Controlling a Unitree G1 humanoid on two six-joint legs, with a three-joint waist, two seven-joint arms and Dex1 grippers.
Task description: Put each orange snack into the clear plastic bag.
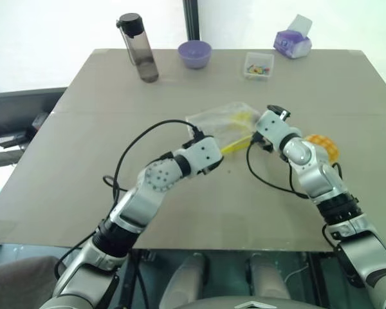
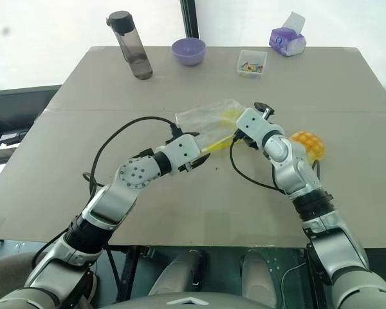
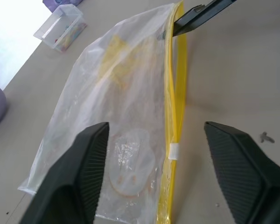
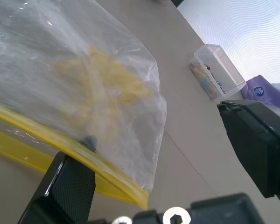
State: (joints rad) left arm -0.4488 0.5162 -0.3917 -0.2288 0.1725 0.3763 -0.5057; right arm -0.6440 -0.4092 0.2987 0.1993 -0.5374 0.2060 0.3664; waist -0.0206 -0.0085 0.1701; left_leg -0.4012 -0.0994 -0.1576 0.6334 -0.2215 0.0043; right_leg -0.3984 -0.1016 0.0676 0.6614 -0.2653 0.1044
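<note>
Fingers of left gripper (image 3: 154,163): spread, bag (image 3: 130,93) lying between them on table (image 1: 180,206). Right gripper (image 4: 168,154): spread at bag's yellow edge. Bun (image 1: 323,145): on table, beside right arm.

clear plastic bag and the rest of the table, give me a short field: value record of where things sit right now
clear plastic bag: mid-table, flat, yellow zip strip toward the robot
left end effector: open, fingers either side of the zip strip
right end effector: open, one finger at the zip strip
orange snack: on the table outside the bag, beside the right arm
far edge: bottle, purple bowl, small clear box, tissue pack
</note>
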